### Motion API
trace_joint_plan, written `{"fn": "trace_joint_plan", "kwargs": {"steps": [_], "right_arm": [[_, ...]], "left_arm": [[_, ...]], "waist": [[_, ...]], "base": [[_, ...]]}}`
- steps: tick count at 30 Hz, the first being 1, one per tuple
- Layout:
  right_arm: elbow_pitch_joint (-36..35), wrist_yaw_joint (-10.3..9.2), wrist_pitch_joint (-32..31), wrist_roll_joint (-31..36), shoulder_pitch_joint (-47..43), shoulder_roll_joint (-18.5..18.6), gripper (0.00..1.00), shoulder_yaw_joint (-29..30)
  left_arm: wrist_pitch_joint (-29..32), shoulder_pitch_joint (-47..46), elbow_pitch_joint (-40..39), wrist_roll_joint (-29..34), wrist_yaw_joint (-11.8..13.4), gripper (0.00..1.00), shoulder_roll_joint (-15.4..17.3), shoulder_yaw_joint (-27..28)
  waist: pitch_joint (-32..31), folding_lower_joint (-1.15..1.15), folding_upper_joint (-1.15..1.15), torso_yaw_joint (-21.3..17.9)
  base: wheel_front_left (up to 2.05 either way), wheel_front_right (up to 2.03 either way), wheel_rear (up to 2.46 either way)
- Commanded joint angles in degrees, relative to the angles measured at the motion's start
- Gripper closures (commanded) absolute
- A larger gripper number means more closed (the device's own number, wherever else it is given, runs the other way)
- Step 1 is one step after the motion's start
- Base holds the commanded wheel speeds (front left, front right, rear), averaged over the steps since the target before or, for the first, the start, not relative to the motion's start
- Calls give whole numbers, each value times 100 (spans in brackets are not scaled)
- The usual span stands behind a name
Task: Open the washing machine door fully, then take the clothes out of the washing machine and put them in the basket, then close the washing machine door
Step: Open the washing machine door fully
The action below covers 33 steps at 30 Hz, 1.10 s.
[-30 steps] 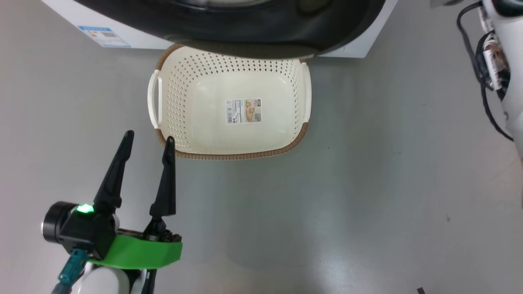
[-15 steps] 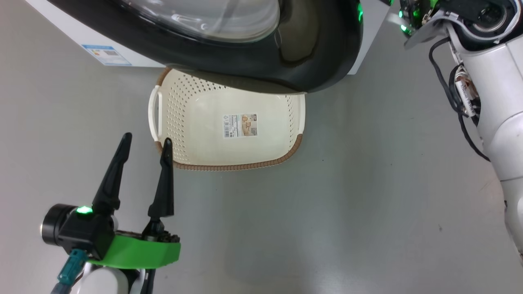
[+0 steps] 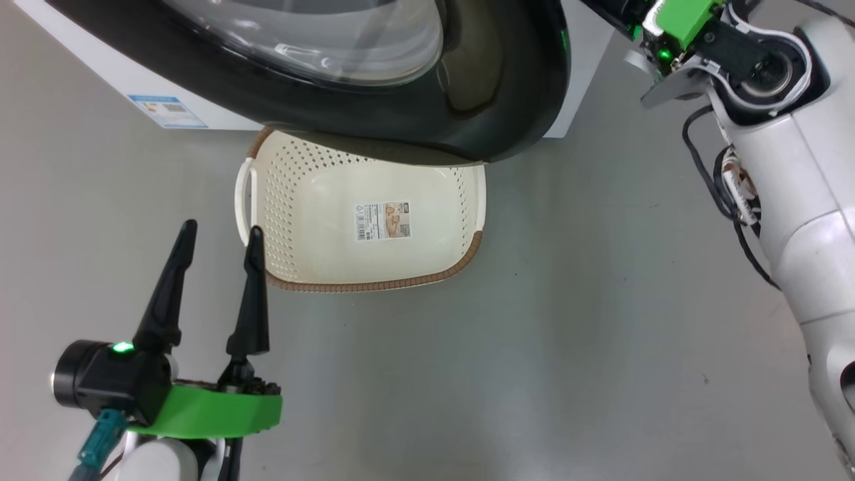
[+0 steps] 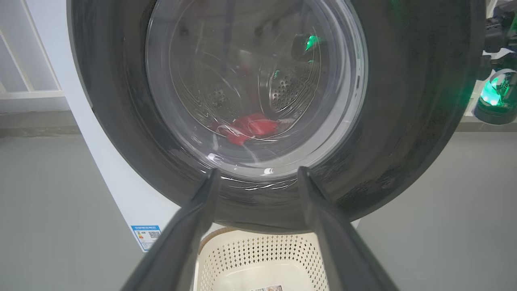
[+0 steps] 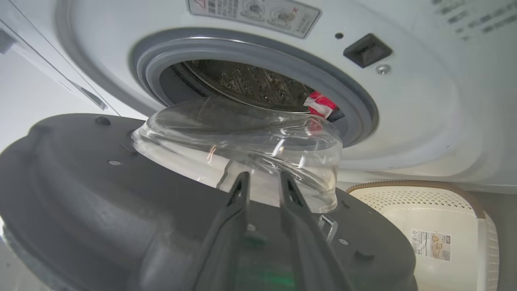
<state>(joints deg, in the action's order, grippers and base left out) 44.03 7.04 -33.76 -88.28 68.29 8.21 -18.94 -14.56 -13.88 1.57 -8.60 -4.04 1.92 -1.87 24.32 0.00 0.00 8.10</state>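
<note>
At machine front, low: washing machine door (image 3: 374, 113) stands ajar and overhangs the far end of the basket (image 3: 374, 286) on the floor. The clothes (image 4: 248, 127) lie in a red heap at the bottom of the drum (image 5: 250, 85), seen through the glass.

Handling, as judged:
- Door: rigid and hinged, so it goes only along its arc. Glossy rim looks slippery. Better to push on the grey inner face (image 5: 80, 194) near the free edge than to pinch it.
- Clothes: light and limp, likely to drape and catch on the rubber ring (image 5: 258, 54). Pinch a bunched fold, not a flat layer.
- Basket: light plastic, may slide if knocked.

Pose:
- Right arm (image 3: 788, 187) reaches up past the door's free edge. Its fingers (image 5: 238, 202) lie along the inner face with tips toward the glass bowl. Right jaws slightly parted and opening, nothing seen between them.
- Left arm is low and held back, its fingers (image 3: 250, 294) pointing toward the basket's near left corner. Left jaws spread wide and empty.
</note>
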Motion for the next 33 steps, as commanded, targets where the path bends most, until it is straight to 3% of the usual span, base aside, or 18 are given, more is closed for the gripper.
{"fn": "trace_joint_plan", "kwargs": {"steps": [1,8,12,18,21,27,33], "right_arm": [[-210,45,439,186,-192,-125,0,48],[-639,45,1981,789,-710,-32,0,-74],[-973,45,3161,1427,-1131,197,0,-486],[-882,45,4694,2188,-1520,449,0,-1043],[-874,45,4863,2935,-1587,608,0,-1266],[-1620,45,4873,5017,-2305,420,0,-214],[-2375,45,4874,6455,-3377,-71,0,661]], "left_arm": [[-44,110,-145,-53,13,0,96,255],[-44,161,-100,-137,9,0,96,416],[-44,180,-54,-183,7,0,96,479],[-44,198,-42,-130,6,0,96,592],[-44,178,-47,-105,3,0,96,619],[-44,130,-74,-102,6,0,96,609],[-44,151,-103,-129,47,0,96,484]], "waist": [[-32,0,0,-48],[-135,0,0,-175],[-182,0,0,-268],[-194,0,0,-443],[-184,0,0,-499],[-185,0,0,-534],[-277,0,0,-499]], "base": [[0,0,0],[0,0,0],[0,0,0],[0,0,0],[0,0,0],[0,0,0],[0,0,0]]}}
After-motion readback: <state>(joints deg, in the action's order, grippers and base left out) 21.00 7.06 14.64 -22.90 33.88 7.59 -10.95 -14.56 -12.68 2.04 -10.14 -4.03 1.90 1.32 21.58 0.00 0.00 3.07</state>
